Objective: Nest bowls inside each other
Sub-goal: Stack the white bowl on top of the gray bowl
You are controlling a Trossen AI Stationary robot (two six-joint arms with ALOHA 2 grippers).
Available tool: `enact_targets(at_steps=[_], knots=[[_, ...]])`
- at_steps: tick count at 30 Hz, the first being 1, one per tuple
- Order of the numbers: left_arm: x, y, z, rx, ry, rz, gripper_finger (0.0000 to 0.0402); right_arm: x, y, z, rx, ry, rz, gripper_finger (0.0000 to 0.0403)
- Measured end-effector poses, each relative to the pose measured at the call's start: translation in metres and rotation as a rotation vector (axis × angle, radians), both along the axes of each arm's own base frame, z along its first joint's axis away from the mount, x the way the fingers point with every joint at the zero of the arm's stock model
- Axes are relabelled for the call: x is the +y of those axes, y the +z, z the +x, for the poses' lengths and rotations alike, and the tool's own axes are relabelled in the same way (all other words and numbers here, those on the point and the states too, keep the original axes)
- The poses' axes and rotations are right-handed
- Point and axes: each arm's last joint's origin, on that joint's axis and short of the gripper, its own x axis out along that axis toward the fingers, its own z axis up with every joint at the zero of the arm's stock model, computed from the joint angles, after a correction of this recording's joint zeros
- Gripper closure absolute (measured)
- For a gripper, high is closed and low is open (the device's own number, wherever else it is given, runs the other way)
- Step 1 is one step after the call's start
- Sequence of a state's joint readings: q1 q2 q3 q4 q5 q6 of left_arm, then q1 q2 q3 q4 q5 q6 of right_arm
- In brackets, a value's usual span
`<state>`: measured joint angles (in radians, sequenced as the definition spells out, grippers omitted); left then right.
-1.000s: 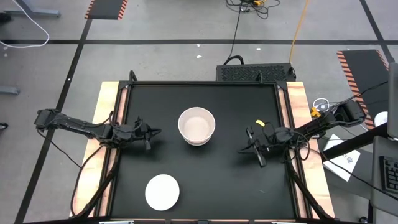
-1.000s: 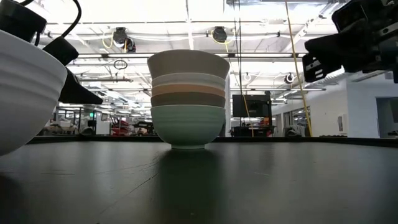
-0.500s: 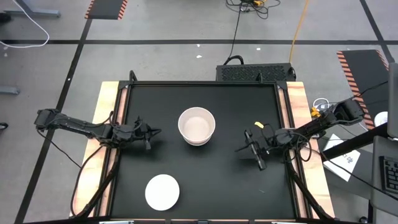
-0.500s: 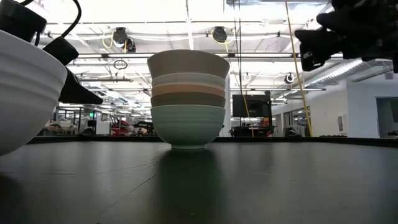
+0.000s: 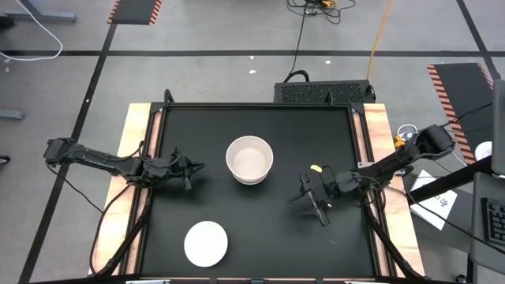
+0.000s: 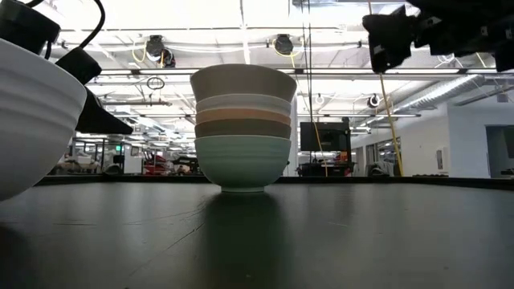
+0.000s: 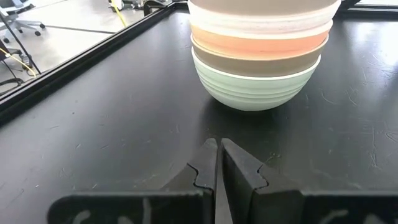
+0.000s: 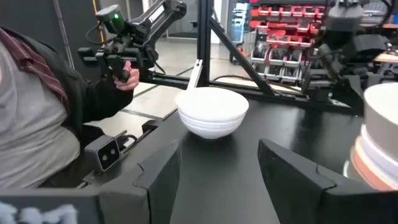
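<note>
A stack of bowls (image 5: 250,159) stands in the middle of the black worktop (image 5: 331,244): mint green at the bottom, then olive-grey, salmon-orange and paler ones. One white bowl (image 5: 206,243) lies apart near the front edge. The right gripper (image 5: 309,197) hovers with fingers spread; the left gripper (image 5: 188,175) is closed, holding nothing.

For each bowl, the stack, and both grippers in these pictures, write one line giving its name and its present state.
Stack of bowls: nested, upright, mid-table, mint green bowl at the bottom.
Lone white bowl: not nested, upright near the table's front edge.
Left gripper: shut, empty, left of the stack.
Right gripper: open, empty, right of the stack.
</note>
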<state>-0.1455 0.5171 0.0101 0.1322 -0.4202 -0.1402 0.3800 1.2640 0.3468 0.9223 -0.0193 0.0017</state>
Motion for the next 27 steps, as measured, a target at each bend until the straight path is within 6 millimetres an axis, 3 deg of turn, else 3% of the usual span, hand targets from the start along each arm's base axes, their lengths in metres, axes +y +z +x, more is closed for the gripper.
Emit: enact_targets(at_steps=[17,22,27], knots=[[0.0000,0.0001,0.0000,0.000,0.000,0.000,0.0376,0.0024,-0.0022,0.0047,0.035,-0.005,0.018,0.0198],[-0.0001,0.0001,0.0000,-0.001,0.001,-0.004,0.0376,-0.0018,-0.0070,0.0044,0.083,-0.128,-0.026,0.0198],[-0.0001,0.0004,0.0001,-0.006,0.003,-0.011,0.0376,-0.0053,-0.0085,-0.0037,0.087,-0.132,-0.025,0.0199]])
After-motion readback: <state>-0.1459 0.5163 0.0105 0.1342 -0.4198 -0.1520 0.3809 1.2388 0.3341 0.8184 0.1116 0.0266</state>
